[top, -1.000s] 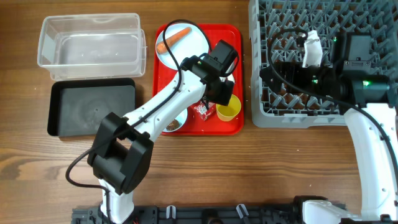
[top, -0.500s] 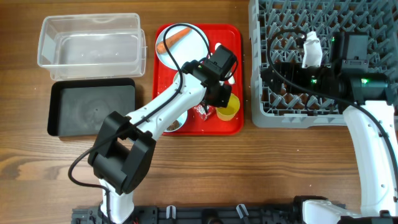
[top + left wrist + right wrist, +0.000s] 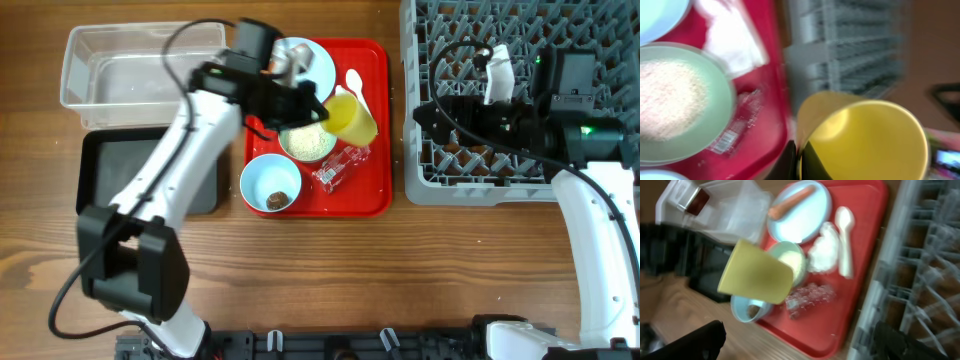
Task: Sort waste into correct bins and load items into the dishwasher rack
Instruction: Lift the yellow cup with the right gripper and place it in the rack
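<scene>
My left gripper (image 3: 322,108) (image 3: 801,152) is shut on the rim of the yellow cup (image 3: 352,116) (image 3: 865,140) (image 3: 757,275) and holds it tilted above the red tray (image 3: 375,195). On the tray are the pale blue plate (image 3: 305,58) with the carrot (image 3: 790,202), a bowl of rice (image 3: 307,143), a bowl of brown scraps (image 3: 271,184), the wrapper (image 3: 340,168), the white spoon (image 3: 355,86) and the napkin (image 3: 822,247). My right gripper (image 3: 428,118) (image 3: 800,347) is open and empty over the left edge of the grey rack (image 3: 520,30).
The clear tub (image 3: 140,65) stands at the back left, with the black tray (image 3: 110,175) in front of it. My left arm reaches across both bins. The rack (image 3: 925,280) fills the right side, and bare wooden table lies in front.
My left gripper has lifted the yellow cup off the tray's front right and carried it up and back. The left arm has swung left. The right arm has barely moved.
</scene>
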Robot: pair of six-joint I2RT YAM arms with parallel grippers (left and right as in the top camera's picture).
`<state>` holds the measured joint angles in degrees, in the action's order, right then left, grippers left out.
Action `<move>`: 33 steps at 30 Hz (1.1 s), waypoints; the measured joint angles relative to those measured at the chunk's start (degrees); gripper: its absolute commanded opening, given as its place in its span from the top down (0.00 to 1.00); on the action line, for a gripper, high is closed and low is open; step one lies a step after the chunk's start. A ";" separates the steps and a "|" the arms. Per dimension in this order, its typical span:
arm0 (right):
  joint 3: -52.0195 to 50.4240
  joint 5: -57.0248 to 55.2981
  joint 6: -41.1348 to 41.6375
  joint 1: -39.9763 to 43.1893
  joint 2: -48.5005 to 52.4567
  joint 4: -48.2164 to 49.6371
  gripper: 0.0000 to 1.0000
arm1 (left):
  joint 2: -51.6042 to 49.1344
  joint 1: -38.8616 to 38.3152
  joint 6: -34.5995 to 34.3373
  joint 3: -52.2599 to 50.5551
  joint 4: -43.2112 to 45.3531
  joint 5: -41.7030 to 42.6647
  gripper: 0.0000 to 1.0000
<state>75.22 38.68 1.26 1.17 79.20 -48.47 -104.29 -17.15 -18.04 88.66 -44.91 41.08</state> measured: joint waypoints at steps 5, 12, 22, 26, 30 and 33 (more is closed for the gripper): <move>0.26 17.35 -0.46 0.00 0.22 11.98 0.02 | 0.02 5.77 -0.35 0.02 13.03 30.10 0.96; 0.26 24.55 -0.46 -6.40 0.52 17.90 0.10 | 0.04 4.52 -0.35 0.04 21.53 45.81 0.96; 0.26 25.53 -0.46 -9.49 1.09 17.62 0.16 | 0.04 4.35 -0.35 0.04 24.96 47.30 0.96; 0.26 26.53 -0.48 -9.49 1.60 17.64 0.18 | 0.04 4.35 -0.35 0.04 25.97 46.66 0.96; 0.26 26.62 -0.46 -9.49 1.73 17.64 0.08 | 0.04 4.33 -0.35 0.04 26.36 46.80 0.96; 0.26 26.45 -0.46 -9.49 2.05 17.53 0.04 | 0.04 4.33 -0.63 0.04 27.96 46.93 0.96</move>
<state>75.48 65.12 0.80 -8.32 81.25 -30.94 -104.25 -12.82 -18.68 88.71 -16.95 88.01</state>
